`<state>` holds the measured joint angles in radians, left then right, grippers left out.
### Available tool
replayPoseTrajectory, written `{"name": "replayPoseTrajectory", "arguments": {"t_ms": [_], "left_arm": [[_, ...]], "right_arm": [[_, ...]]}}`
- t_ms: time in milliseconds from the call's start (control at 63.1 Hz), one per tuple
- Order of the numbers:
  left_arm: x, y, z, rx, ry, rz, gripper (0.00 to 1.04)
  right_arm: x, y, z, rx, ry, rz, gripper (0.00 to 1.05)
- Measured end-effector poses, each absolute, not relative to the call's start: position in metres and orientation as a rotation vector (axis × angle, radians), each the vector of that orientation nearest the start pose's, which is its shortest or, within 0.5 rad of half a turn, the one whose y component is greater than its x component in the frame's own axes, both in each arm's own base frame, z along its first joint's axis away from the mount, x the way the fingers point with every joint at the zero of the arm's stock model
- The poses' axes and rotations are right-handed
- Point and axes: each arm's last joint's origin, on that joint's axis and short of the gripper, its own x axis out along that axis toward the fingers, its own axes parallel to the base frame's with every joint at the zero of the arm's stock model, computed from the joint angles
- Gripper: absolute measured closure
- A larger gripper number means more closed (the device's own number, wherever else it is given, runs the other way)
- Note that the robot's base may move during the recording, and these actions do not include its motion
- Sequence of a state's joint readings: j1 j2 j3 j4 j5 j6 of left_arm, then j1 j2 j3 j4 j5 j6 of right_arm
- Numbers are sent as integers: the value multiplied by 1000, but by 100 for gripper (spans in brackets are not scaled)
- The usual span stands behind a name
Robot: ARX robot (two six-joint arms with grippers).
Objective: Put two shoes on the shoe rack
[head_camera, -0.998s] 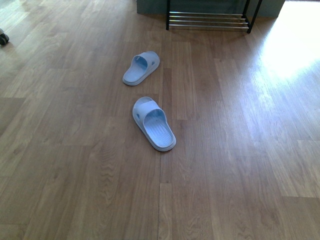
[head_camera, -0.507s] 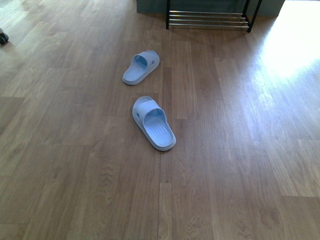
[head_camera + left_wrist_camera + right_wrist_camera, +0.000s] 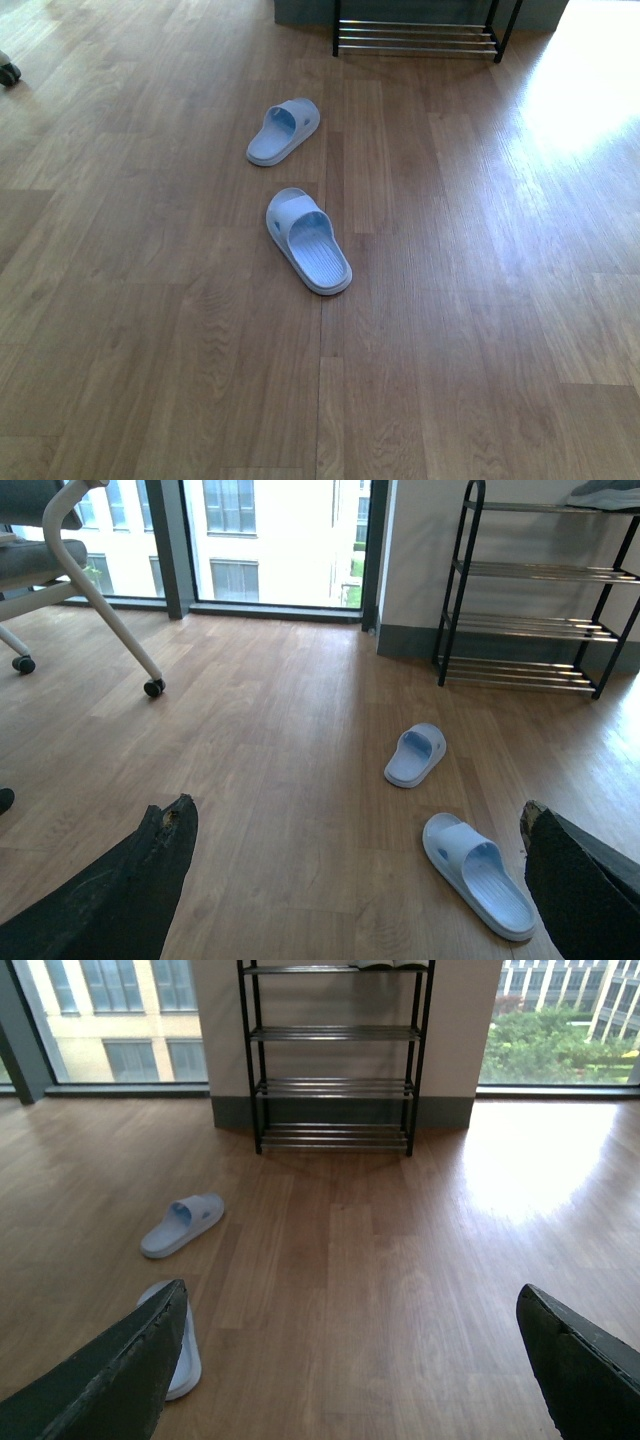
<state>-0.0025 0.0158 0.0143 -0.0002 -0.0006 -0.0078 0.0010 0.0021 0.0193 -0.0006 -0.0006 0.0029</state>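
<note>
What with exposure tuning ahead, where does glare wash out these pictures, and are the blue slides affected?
Front view: sun glare washes out the wooden floor right of the shoe rack; the near slide and far slide sit evenly lit, sharp. Right wrist view: same bright patch. Left wrist view: windows overexposed.

Count of two: near slide (image 3: 308, 241) and far slide (image 3: 283, 131), both pale blue. Shoe rack (image 3: 333, 1087): one; four tiers of chrome bars, two black side frames. Chair (image 3: 60, 550): one, partly in frame. Castors (image 3: 152, 688): two visible in left wrist view.
</note>
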Motion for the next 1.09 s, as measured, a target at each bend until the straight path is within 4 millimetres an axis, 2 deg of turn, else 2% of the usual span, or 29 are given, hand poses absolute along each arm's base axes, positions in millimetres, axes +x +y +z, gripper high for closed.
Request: {"name": "replayPoseTrajectory", "arguments": {"t_ms": [1093], "left_arm": [[98,0,167,-8,2,-3,9]], "right_arm": [[97,0,170,3,-16,-2,9]]}}
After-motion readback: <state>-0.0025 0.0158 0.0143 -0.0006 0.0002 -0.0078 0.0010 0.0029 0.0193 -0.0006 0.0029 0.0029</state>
